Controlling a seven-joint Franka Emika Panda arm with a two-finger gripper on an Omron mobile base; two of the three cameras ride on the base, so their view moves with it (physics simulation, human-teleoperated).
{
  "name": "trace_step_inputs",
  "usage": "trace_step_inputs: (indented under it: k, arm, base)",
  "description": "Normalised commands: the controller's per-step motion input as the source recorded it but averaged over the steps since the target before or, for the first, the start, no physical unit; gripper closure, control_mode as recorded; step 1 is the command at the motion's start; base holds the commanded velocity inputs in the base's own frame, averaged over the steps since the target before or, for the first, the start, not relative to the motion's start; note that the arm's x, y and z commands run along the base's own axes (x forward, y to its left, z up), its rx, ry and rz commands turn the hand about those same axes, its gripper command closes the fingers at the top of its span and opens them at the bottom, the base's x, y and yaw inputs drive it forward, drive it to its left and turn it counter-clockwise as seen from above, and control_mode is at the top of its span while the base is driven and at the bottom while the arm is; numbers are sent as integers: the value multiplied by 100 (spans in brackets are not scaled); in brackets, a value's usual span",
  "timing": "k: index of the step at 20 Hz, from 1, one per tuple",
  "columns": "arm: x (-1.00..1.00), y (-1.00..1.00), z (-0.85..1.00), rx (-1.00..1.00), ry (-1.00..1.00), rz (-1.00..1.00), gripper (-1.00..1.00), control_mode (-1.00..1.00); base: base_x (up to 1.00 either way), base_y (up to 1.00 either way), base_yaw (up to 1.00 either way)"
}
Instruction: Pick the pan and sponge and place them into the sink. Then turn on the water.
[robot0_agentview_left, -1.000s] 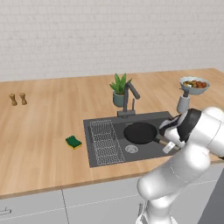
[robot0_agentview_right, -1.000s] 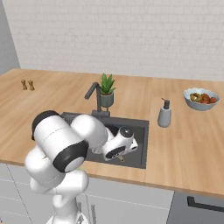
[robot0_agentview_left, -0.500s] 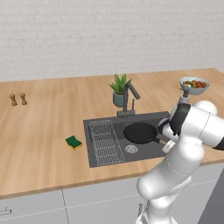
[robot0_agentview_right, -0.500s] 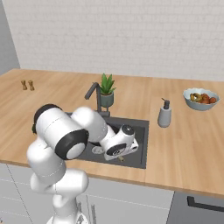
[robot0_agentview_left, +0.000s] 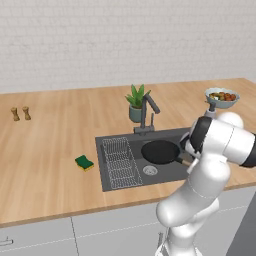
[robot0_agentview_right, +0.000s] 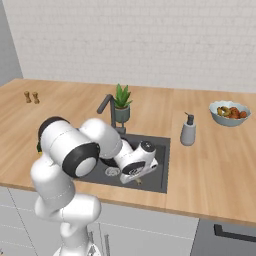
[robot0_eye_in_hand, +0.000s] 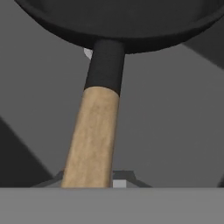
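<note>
The gripper (robot0_agentview_left: 186, 159) is low inside the sink (robot0_agentview_left: 112, 181), and its fingers are open around the handle of the pan (robot0_agentview_left: 160, 151). In the hand view the pan (robot0_eye_in_hand: 118, 22) shows its black body above, and the handle, black near the body and light wood further down, runs down toward the fingers.

The pan rests in the right half of the sink, just beside the wire rack (robot0_agentview_left: 120, 161) and the drain (robot0_agentview_left: 149, 170). I judge that the step in hand is to draw the gripper away from the pan. To do it well, the arm should back clear of the handle and rise straight up, so the pan does not tip.

The faucet (robot0_agentview_left: 147, 112) stands close behind the pan, so the rising hand should keep away from its spout. The sponge (robot0_agentview_left: 84, 162) lies on the bench (robot0_agentview_left: 50, 145), left of the sink and apart from it; it is the next thing to fetch. The plant (robot0_agentview_left: 136, 101), the fruit bowl (robot0_agentview_left: 221, 97), the soap bottle (robot0_agentview_right: 188, 131) and the two small shakers (robot0_agentview_left: 20, 113) are all away from this path.
</note>
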Motion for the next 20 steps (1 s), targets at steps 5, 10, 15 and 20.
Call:
trace_step_inputs:
  k: [5, 10, 15, 20]
  arm:
    - [0, -11, -4, 0, 0, 25, 100, -100]
    - [-6, -16, 11, 0, 0, 20, 100, -100]
    - [-14, -1, 28, 0, 0, 4, 100, -100]
    - [20, 12, -1, -1, 2, 16, 100, -100]
  base:
    - [0, 0, 0]
    - [0, 0, 0]
    - [0, 0, 0]
    - [0, 0, 0]
